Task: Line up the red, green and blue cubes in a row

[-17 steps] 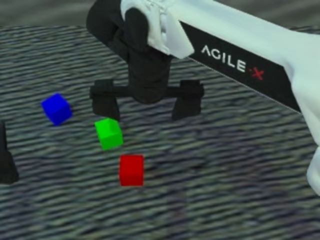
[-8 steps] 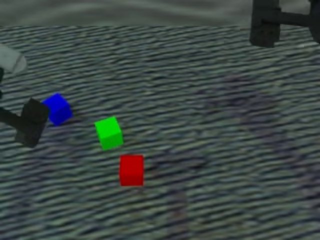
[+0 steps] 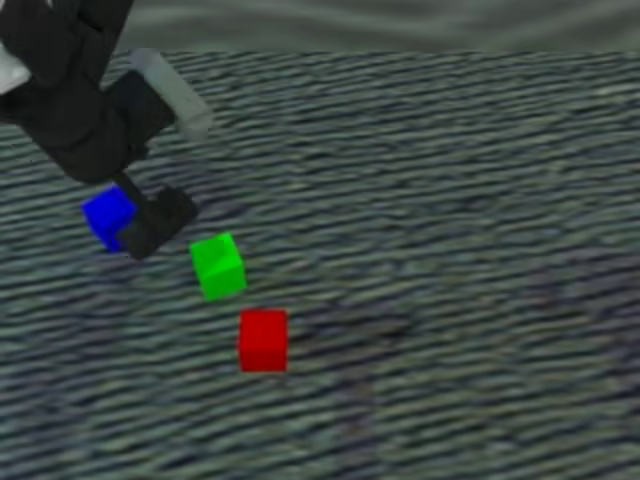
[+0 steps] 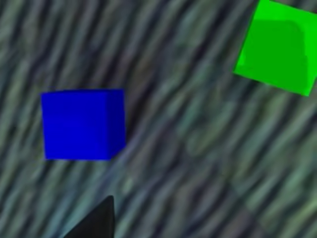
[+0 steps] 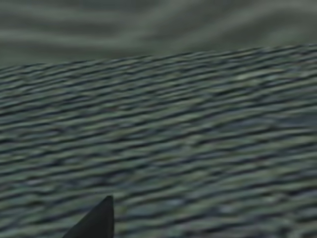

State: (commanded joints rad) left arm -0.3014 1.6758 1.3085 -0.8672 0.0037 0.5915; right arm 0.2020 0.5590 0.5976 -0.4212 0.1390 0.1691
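left gripper (image 3: 135,225) over blue cube (image 3: 105,213), green cube (image 3: 218,266) near

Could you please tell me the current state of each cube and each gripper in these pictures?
blue cube: on the table, free, partly hidden in the top view by the left arm.
green cube: on the table, free, standing apart.
red cube: on the table, free, standing apart.
left gripper: over the blue cube, holding nothing.
right gripper: out of the top view.

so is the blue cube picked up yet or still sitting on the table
On the table. In the left wrist view the blue cube lies flat on the table, ungripped; from above, the left gripper is right beside it.
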